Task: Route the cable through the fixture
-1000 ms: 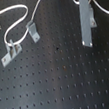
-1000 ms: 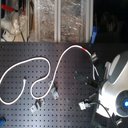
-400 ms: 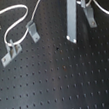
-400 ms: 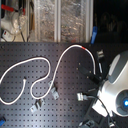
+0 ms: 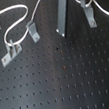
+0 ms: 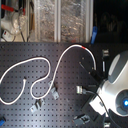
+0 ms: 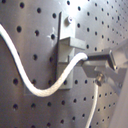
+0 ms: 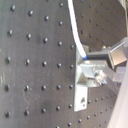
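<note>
Jaws pinching thin white flexible cable (image 7: 35,85) right at small silver-grey metal clip fixture (image 7: 67,50). Best to keep cable taut, aligned with U-slot, then lower gently.

All pictures are soft and low in detail. In both exterior views the black perforated board (image 5: 70,83) is evenly lit, with a pale sheen down the middle of the first exterior view. The white cable (image 6: 60,65) looks very bright, almost overexposed, in the second exterior view, and a blue light glows at the lower right. In both wrist views the nearest parts at the right edge are blurred, and the board shows grey glare.
</note>
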Robot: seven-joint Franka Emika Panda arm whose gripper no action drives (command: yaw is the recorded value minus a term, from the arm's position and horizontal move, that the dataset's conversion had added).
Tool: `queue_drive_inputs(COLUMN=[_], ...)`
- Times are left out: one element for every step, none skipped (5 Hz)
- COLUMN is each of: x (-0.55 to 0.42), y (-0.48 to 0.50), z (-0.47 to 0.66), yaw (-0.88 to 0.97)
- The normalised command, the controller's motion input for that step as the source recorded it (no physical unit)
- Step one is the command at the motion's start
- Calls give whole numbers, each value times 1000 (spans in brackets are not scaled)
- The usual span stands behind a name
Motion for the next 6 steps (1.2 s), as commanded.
queue_drive_inputs(x=[4, 4, 4, 19, -119, -209], y=[1, 1, 1, 10, 198, 359], z=[296, 296, 296, 130, 61, 1], yaw=[1000, 1000, 1000, 997, 26, 411])
